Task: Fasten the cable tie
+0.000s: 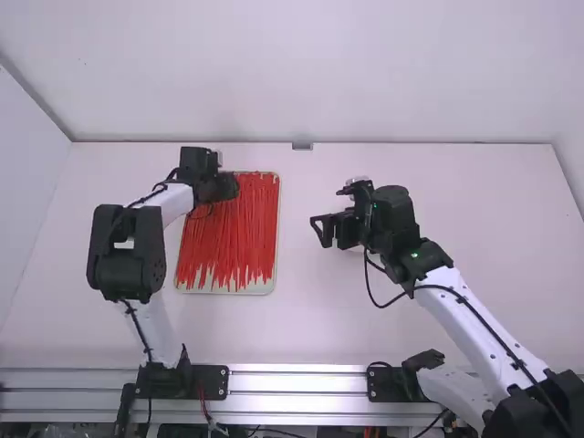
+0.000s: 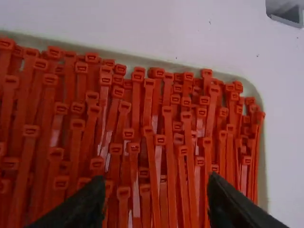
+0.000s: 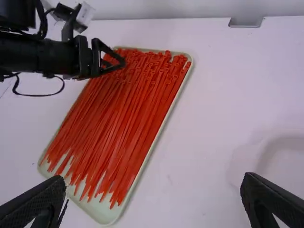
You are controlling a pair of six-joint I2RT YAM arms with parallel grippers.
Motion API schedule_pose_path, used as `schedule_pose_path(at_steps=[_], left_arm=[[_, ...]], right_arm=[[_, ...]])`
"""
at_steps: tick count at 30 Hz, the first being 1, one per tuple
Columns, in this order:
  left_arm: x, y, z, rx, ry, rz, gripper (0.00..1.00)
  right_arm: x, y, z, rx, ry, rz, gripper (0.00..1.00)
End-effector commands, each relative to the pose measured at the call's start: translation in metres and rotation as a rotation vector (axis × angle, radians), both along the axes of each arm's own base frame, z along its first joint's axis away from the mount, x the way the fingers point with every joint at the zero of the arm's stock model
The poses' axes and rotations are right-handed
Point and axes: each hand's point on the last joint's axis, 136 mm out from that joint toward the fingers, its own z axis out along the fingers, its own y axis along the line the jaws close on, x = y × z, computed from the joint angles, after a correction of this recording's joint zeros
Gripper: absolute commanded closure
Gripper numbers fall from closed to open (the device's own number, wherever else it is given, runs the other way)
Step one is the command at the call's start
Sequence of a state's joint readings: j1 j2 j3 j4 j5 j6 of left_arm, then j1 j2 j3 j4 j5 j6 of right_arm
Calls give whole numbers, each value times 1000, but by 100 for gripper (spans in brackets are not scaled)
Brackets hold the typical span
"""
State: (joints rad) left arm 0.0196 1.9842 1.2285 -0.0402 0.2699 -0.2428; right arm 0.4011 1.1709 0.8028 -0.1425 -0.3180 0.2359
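Dozens of orange cable ties (image 1: 233, 233) lie side by side in a pale tray (image 1: 228, 289), left of centre in the high view, on the white table (image 1: 474, 192). Their square heads are bunched at the tray's upper end and their pointed tails at its lower end. The left gripper (image 1: 219, 187) hangs over the upper end of the tray, above the heads. Its fingers (image 2: 90, 204) are spread apart with nothing between them, and several ties show in the gap. The right gripper (image 1: 333, 228) sits just right of centre in the high view, off the tray and over a pale dish on the table, facing the ties. Its fingers (image 3: 33, 204) are spread wide and it holds nothing. A small grey bracket (image 1: 302, 145) sits at the table's top edge.
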Motion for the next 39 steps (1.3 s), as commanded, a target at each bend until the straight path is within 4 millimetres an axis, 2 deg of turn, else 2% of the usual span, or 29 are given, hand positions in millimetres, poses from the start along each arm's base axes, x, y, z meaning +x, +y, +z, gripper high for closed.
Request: schedule_pose_path(at_steps=[1, 7, 10, 14, 15, 16, 17, 18, 26, 39], left_arm=[[0, -8, -5, -18, 8, -28, 45], [0, -2, -7, 26, 14, -2, 41], [0, 0, -8, 39, 18, 7, 43], [-2, 1, -10, 40, 26, 8, 49], [-2, 1, -11, 45, 23, 5, 55], [-2, 1, -11, 46, 21, 3, 55], [-2, 1, -11, 45, 21, 3, 62], [-2, 1, -12, 45, 21, 3, 64], [-5, 0, -14, 42, 34, 1, 58], [-14, 1, -26, 43, 51, 10, 58]], right_arm=[[1, 0, 0, -1, 1, -5, 2], [2, -2, 0, -3, -1, -9, 2], [2, -3, 0, -3, 0, -12, 2], [2, -3, 0, -3, -1, -10, 2], [2, -3, 0, -3, -1, -10, 2], [2, -3, 0, -3, -1, -10, 2], [2, -3, 0, -3, 0, -12, 2], [2, -3, 0, -3, 0, -11, 2], [1, -2, 0, -4, 1, -6, 2], [-3, 0, -3, -11, 16, 2, 2]])
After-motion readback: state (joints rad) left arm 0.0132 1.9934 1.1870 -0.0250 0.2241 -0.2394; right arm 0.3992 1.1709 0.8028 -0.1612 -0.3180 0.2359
